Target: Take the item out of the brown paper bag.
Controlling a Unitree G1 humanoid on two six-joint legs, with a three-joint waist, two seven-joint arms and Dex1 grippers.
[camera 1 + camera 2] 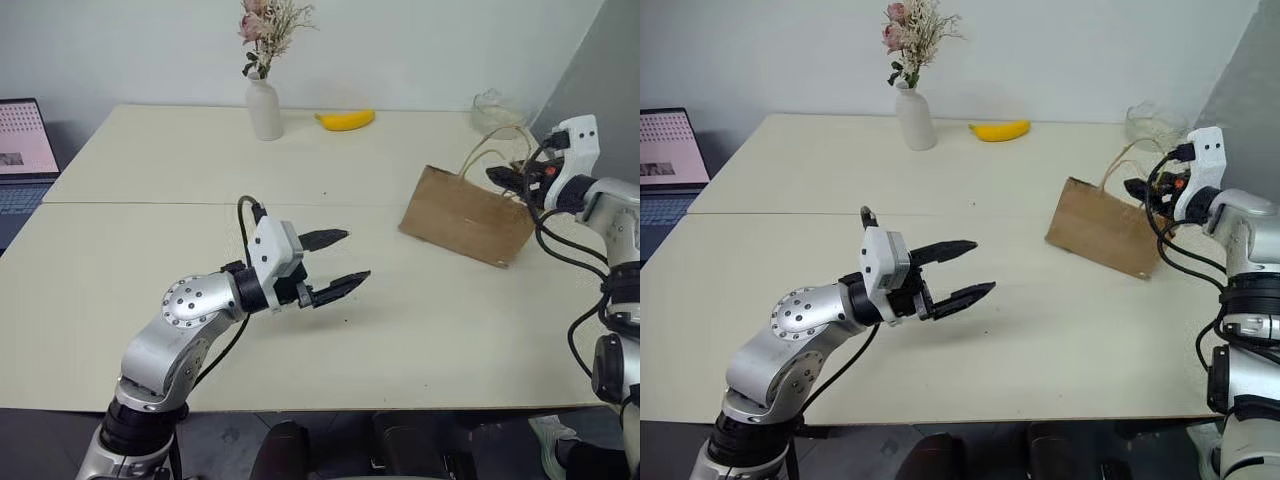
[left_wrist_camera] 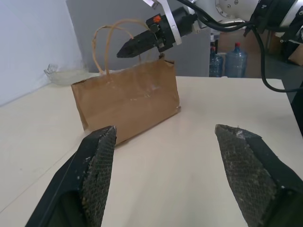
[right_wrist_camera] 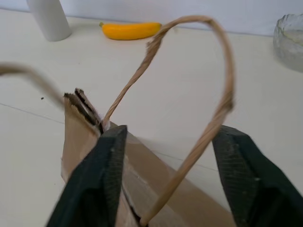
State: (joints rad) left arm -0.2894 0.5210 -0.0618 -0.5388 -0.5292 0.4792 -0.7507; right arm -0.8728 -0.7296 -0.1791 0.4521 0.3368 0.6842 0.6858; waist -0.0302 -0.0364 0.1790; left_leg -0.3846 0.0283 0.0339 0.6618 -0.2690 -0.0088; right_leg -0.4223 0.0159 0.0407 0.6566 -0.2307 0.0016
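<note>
The brown paper bag (image 1: 465,215) stands creased on the right side of the table, its twine handles (image 3: 222,94) sticking up. The item is hidden; I see nothing of the bag's inside. My right gripper (image 1: 497,177) is at the bag's top edge, pointing over its mouth. In the right wrist view its fingers (image 3: 106,161) stand apart, open, with one handle loop and the bag's rim between them. My left gripper (image 1: 352,258) hovers open and empty over the middle of the table, well left of the bag and pointing toward it (image 2: 128,101).
A banana (image 1: 346,119) lies at the far edge beside a white vase (image 1: 264,108) of dried flowers. A glass bowl (image 1: 497,105) sits behind the bag. A laptop (image 1: 20,150) is off the table's left side. A seam (image 1: 200,204) crosses the tabletop.
</note>
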